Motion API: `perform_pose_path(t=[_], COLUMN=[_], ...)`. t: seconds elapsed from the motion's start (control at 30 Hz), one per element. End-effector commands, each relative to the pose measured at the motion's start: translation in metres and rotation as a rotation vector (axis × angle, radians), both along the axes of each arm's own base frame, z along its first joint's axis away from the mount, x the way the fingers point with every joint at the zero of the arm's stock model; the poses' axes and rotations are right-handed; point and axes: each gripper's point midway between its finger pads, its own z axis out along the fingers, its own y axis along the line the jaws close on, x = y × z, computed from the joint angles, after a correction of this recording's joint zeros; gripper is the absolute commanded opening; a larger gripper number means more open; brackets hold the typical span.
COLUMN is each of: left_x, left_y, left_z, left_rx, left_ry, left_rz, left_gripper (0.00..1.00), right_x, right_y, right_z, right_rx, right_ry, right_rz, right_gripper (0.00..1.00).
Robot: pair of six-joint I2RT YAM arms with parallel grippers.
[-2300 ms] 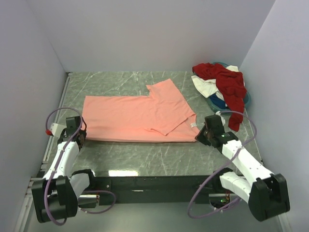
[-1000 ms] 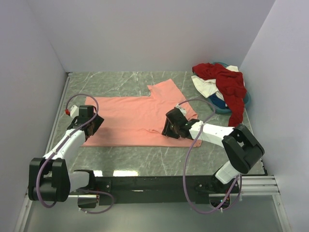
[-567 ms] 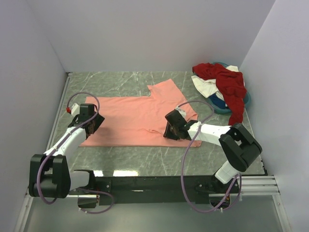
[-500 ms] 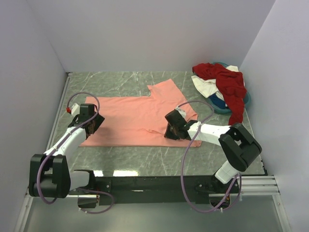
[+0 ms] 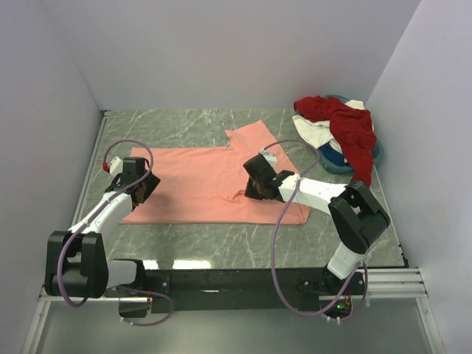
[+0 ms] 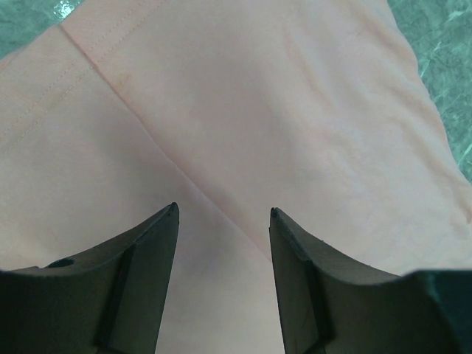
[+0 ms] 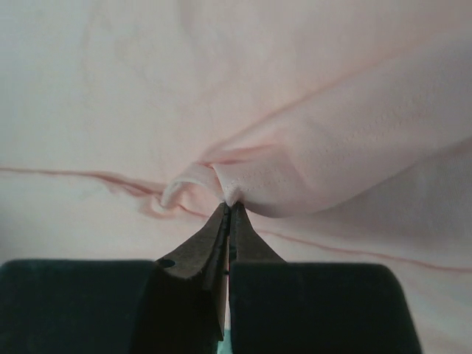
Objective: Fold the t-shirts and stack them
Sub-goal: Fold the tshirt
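Four t-shirts total, two grippers. The salmon-pink t-shirt [image 5: 199,184] lies mid-table [image 5: 184,125] with one side folded over lengthwise. The other three are heaped at the table's 2 o'clock: dark red t-shirt [image 5: 346,125] on top, white t-shirt [image 5: 310,134] and dark blue t-shirt [image 5: 335,158] underneath (blue barely peeks out). The right gripper [image 7: 228,206] is clamped tight on a small pinched-up fold at the pink shirt's 4 o'clock. The left gripper [image 6: 223,214] is about half open over the shirt's 8 o'clock end, with only flat cloth showing between its fingers.
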Motion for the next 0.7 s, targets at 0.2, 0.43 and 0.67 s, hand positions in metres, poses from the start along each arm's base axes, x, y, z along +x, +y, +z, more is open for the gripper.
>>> perform_pose_path(t=[0.2,0.43,0.67], left_x=[0.014,0.013,0.013], left_y=[-0.002,-0.002,-0.002], left_z=[0.012,0.01,0.008], left_rx=[0.018,0.022,0.022], left_ry=[-0.034,-0.028,-0.027], left_rz=[-0.028,-0.031,-0.035], left_gripper=[0.58,0.57,0.58], right_x=[0.038,0.059,0.073], right_y=[0.011,0.02,0.025], right_z=[0.006,0.002,0.005], right_rx=[-0.131,-0.19,-0.23], right_ry=[-0.061,-0.09,-0.133], right_rz=[0.055,0.1,0.148], right_gripper=[0.0,0.02,0.3])
